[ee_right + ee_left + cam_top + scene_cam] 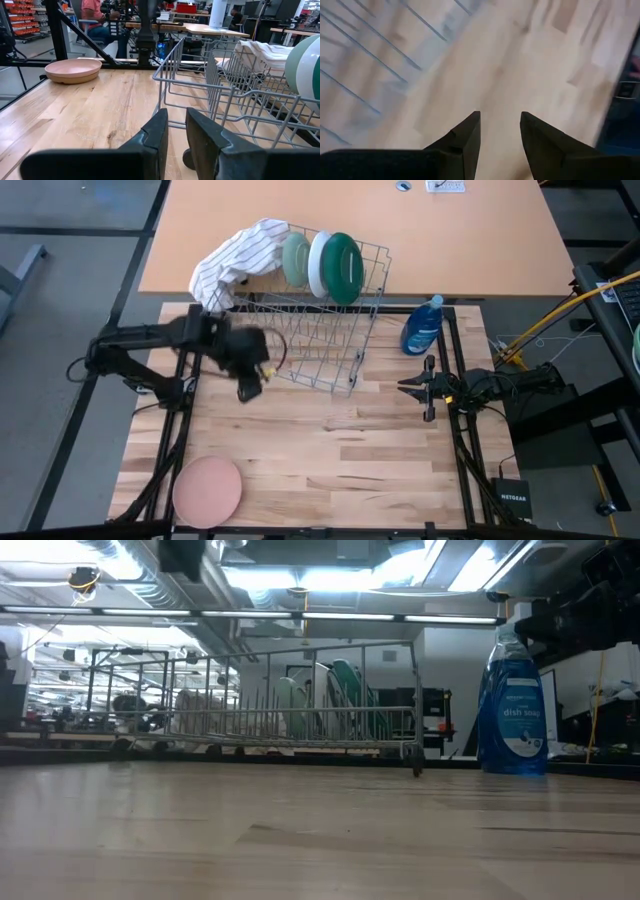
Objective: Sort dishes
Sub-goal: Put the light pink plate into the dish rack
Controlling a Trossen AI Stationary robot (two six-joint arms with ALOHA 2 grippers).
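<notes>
Three plates stand on edge in the wire rack [320, 330]: pale sage green [295, 258], white [320, 265] and dark green [346, 268]. They also show in the low view [335, 700]. A pink plate [208, 488] lies flat on the table's near left corner and also shows in the right wrist view [73, 70]. The tan-brown plate is under the pink plate. My left gripper [248, 388] is open and empty above the table, just left of the rack's near end; its fingers [465, 140] stand apart over bare wood. My right gripper [405, 387] waits at the right, narrowly open and empty, and points at the rack [220, 95].
A striped white cloth [235, 258] hangs over the rack's far left corner. A blue dish-soap bottle [422, 327] stands right of the rack and shows in the low view [512, 705]. Bare wood lies between the rack and the pink plate.
</notes>
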